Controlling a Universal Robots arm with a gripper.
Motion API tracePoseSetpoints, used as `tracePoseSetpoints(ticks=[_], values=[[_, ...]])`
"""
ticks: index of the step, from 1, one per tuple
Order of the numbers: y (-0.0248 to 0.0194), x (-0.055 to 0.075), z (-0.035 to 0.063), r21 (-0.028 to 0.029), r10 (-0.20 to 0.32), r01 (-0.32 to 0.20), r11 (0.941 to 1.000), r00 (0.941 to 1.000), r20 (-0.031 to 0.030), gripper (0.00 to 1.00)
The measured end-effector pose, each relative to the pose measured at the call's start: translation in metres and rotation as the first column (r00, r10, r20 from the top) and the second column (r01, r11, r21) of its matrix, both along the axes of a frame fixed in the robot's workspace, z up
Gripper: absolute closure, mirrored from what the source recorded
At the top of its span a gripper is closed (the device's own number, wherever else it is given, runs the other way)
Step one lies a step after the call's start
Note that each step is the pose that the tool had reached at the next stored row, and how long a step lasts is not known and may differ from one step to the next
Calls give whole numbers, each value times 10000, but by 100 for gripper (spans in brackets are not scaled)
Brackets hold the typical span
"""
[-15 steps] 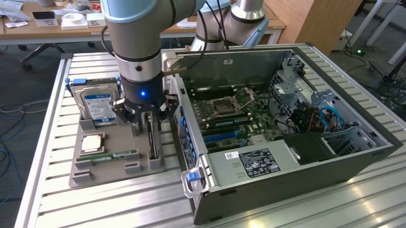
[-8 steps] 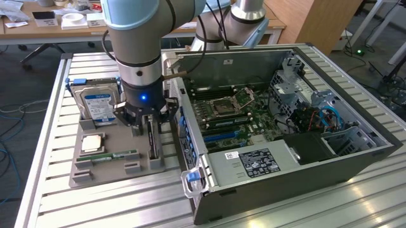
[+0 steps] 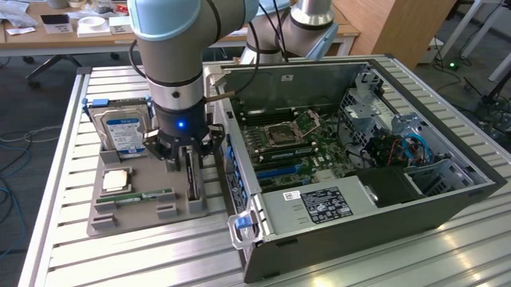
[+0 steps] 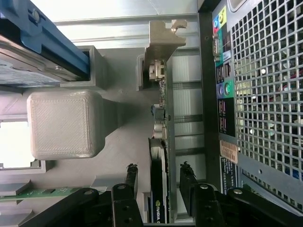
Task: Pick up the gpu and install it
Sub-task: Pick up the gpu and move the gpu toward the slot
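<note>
The claw (image 4: 158, 166) straddles the on-edge gpu (image 4: 164, 101), fingers apart, the card's long axis running between them.

Robotics lab in an office-type room. Evidence: robot arm (image 3: 179, 54) over an aluminium-slat bench (image 3: 119, 257). An opened PC tower (image 3: 383, 203) lies on its side centre-right, motherboard exposed. A grey fixture tray (image 3: 108, 206) at lower left slots a hard drive (image 3: 124, 128), RAM stick (image 3: 148, 195) and gpu (image 3: 191, 179) on edge. Upper left: cluttered desk (image 3: 48, 37), chair base (image 3: 52, 63). Loose cables (image 3: 16, 143) on the floor at the left edge, wooden cabinet (image 3: 399, 24) upper right.
</note>
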State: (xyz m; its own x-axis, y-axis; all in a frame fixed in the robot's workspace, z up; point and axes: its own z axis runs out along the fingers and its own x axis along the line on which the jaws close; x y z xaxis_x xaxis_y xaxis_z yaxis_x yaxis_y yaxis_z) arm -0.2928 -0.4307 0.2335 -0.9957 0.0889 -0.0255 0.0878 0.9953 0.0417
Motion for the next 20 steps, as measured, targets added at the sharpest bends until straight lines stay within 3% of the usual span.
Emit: tracePoseSetpoints(ticks=[13, 15, 16, 20], values=[[-1, -1, -42, -3, 0, 0, 10000, 10000, -4, 51], [-1, -1, -42, -3, 0, 0, 10000, 10000, -4, 53], [0, -1, -42, -3, 0, 0, 10000, 10000, -4, 59], [-1, -1, -42, -3, 0, 0, 10000, 10000, -4, 59]])
